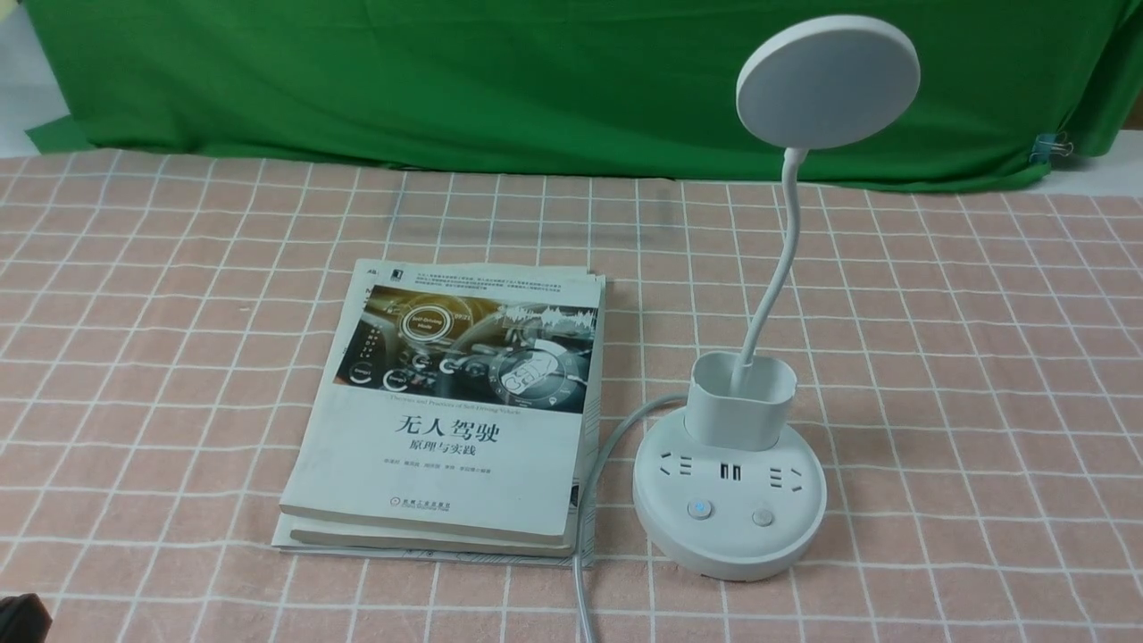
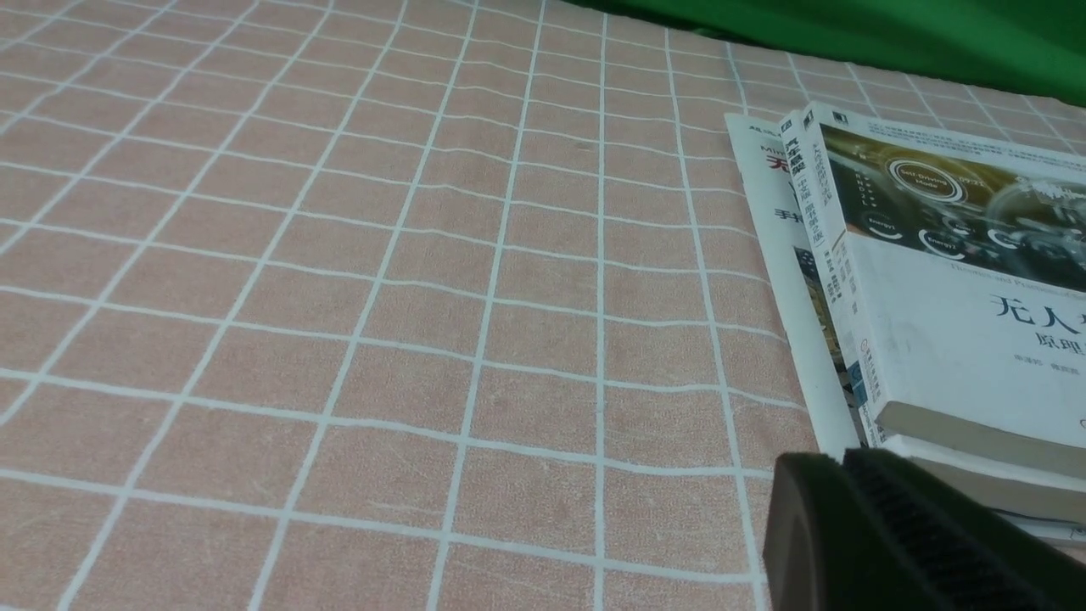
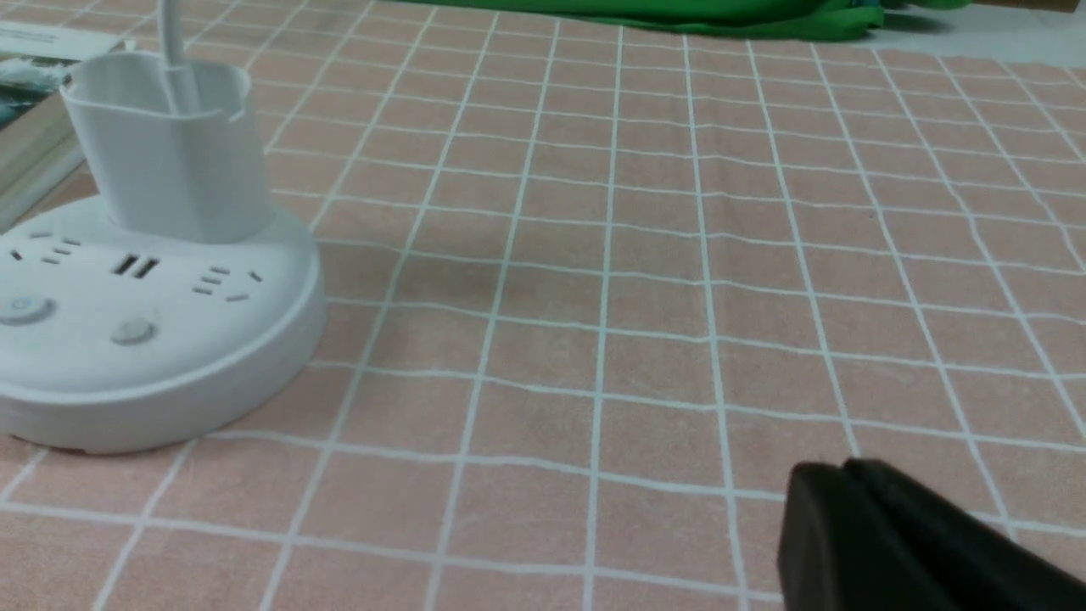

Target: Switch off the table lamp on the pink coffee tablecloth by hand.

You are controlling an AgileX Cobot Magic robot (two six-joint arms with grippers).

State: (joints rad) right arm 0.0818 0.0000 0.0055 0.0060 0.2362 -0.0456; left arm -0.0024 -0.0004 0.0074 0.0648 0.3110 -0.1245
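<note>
The white table lamp (image 1: 732,500) stands on the pink coffee tablecloth (image 1: 982,402), right of centre. Its disc head (image 1: 828,80) is up on the gooseneck, above the cup holder (image 1: 741,402). The round base has two buttons: the left one (image 1: 699,510) glows faint blue, the right one (image 1: 762,517) is plain. The base also shows in the right wrist view (image 3: 144,339), far from my right gripper (image 3: 844,467), which is shut and empty above the cloth. My left gripper (image 2: 844,458) is shut and empty near the books' corner. A dark bit of it (image 1: 22,616) shows at the front view's lower left corner.
A stack of books (image 1: 455,411) lies just left of the lamp and also shows in the left wrist view (image 2: 950,297). The lamp's grey cable (image 1: 589,500) runs between the books and the base toward the front edge. A green backdrop cloth (image 1: 446,80) hangs behind.
</note>
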